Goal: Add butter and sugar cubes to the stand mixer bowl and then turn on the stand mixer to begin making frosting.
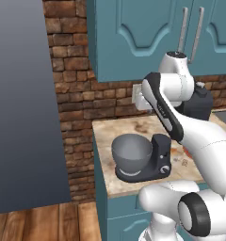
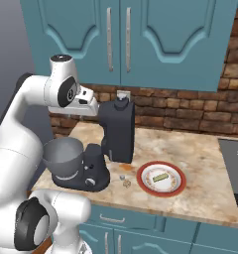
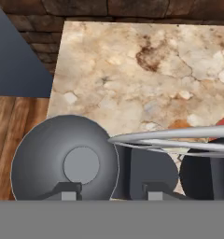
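Note:
The grey stand mixer bowl (image 3: pixel 62 163) sits on the dark stand mixer's base (image 2: pixel 93 174), left of its column and raised head (image 2: pixel 118 130). My gripper (image 3: pixel 110 191) hangs high over the bowl and the base and looks straight down. Its fingertips (image 3: pixel 67 190) stand apart with nothing between them. The wire whisk (image 3: pixel 179 140) crosses the hand view to the right. A small yellowish butter stick (image 2: pixel 159 177) lies on a red-rimmed plate (image 2: pixel 176 171). Two small sugar cubes (image 2: pixel 125 182) lie on the counter between the mixer and the plate. The bowl (image 1: pixel 131 151) looks empty.
The marble counter (image 2: pixel 200 154) ends just left of the mixer, with wood floor (image 1: pixel 44 221) below. A brick wall and teal upper cabinets (image 2: pixel 155 39) stand behind. A dark cooktop (image 2: pixel 235 168) lies at the far right. A tall grey panel (image 1: pixel 20 103) stands to the left.

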You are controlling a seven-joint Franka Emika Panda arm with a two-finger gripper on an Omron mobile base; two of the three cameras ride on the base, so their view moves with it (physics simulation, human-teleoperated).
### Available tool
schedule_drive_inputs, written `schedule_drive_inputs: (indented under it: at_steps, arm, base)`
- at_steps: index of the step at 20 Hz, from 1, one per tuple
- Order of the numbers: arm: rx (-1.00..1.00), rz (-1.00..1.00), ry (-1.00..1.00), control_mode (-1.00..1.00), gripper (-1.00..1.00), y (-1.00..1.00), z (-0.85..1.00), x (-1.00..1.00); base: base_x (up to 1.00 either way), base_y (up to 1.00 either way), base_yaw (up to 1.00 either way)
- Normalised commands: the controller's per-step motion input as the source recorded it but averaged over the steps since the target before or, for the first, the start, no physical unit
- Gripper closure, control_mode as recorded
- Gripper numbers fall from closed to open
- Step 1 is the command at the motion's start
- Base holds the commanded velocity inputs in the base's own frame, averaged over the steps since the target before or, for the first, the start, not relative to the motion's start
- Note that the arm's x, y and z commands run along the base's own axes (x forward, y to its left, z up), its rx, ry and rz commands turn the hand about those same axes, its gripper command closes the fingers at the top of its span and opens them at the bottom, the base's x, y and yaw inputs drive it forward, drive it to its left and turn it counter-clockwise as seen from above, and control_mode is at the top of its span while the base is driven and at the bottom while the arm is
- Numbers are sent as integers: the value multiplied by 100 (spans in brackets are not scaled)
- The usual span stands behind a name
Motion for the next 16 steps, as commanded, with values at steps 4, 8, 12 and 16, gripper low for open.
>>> schedule_drive_inputs:
  at_steps: [4, 8, 12, 16]
  arm:
    - [0, 0, 0, 100, -100, 0, 0, 0]
    - [0, 0, 0, 100, -100, 0, 0, 0]
    - [0, 0, 0, 100, -100, 0, 0, 0]
    - [0, 0, 0, 100, -100, 0, 0, 0]
  base:
    - [-5, 0, 0]
    - [-57, -1, 0]
    - [-58, -10, -2]
    - [-20, -28, -4]
